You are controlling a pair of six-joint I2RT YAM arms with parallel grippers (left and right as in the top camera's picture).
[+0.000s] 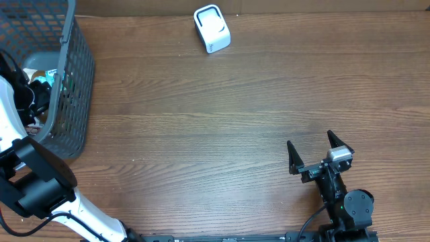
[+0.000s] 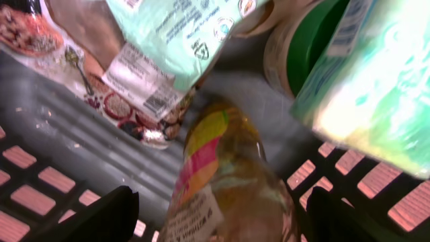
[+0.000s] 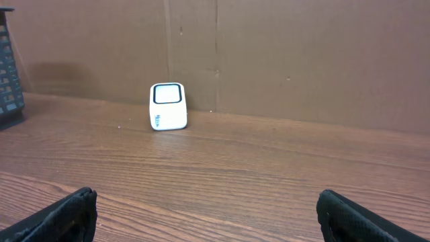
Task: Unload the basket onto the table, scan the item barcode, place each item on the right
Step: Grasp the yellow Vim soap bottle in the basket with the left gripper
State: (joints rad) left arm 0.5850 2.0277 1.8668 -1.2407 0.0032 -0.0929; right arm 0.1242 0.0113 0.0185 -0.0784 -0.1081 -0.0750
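Note:
My left gripper [image 2: 225, 202] is down inside the grey mesh basket [image 1: 75, 81], open. Its black fingers [image 2: 111, 215] stand on either side of a clear bottle [image 2: 235, 181] with a yellow and pink label, and a gap shows on each side. The bottle carries a white printed label near the bottom edge. In the overhead view that gripper's black body shows inside the basket. The white barcode scanner [image 1: 211, 28] stands at the table's far edge and is also the small white box [image 3: 168, 106] in the right wrist view. My right gripper [image 1: 310, 142] rests open and empty near the front right.
Around the bottle the basket holds a pale green packet [image 2: 175, 33], a green-lidded tub [image 2: 306, 47], a bright green pack [image 2: 376, 87] and a printed pouch [image 2: 40, 33]. A brown cardboard wall [image 3: 282, 54] backs the wooden table [image 1: 222, 121].

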